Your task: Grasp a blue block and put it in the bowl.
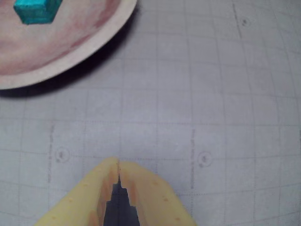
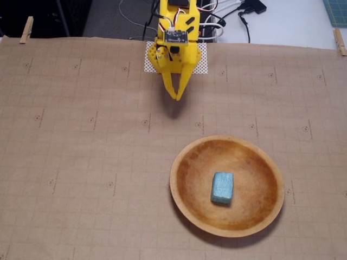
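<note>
Blue block [image 2: 222, 188] lies flat inside the wooden bowl [image 2: 187, 160], a little left of the bowl's centre in the fixed view. The bowl sits on the gridded brown paper [image 2: 81, 162] near its front edge, right of the middle. The yellow gripper [image 2: 178, 97] hangs over the paper near its far edge, well apart from the bowl, tips together and holding nothing. In the wrist view the block [image 1: 36, 10] shows at the top left, in the bowl [image 1: 101, 40]; fingertips [image 1: 117, 165] meet over bare paper.
</note>
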Controlling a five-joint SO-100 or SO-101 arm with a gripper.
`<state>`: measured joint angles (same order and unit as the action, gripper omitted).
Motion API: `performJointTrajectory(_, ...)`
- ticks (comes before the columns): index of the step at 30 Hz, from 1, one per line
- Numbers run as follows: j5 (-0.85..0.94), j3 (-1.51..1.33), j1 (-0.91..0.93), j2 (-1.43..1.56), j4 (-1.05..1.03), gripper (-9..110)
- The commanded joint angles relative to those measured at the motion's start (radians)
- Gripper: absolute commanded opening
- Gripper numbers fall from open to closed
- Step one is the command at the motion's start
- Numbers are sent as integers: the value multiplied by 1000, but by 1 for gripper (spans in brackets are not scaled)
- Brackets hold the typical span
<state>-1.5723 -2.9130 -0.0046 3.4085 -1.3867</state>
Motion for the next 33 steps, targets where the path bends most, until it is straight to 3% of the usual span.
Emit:
performJointTrajectory(1,6,-23,-9,28,6,-3)
performJointTrajectory(16,6,-204,-9,29,11,-3)
performJointTrajectory(33,6,-206,-8,29,12,-3)
